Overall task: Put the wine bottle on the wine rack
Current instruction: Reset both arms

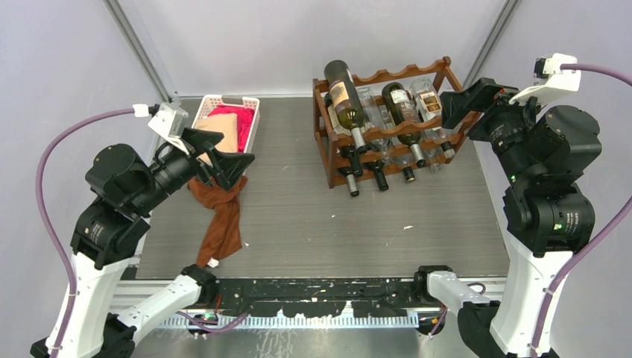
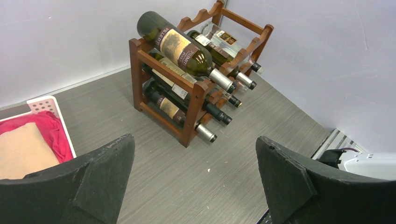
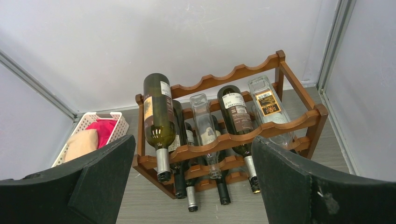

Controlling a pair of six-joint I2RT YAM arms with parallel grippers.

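The reddish-brown wine rack [image 1: 402, 73] [image 2: 136, 70] [image 3: 224, 77] stands at the back of the table, right of centre, with several bottles lying in its tiers. A dark green wine bottle [image 1: 344, 93] [image 2: 180, 46] [image 3: 156, 112] with a tan label lies in the leftmost scallop of the top tier, neck towards the front. My right gripper [image 1: 447, 110] [image 3: 194, 138] hovers open by the rack's right end, holding nothing. My left gripper [image 1: 237, 153] [image 2: 194, 137] hangs open and empty at the left, well away from the rack.
A white slotted basket [image 1: 253, 123] with red and tan cloth sits at the back left, just behind my left gripper. A brown cloth [image 1: 223, 216] lies on the table below that gripper. Grey walls close in behind and to the right of the rack.
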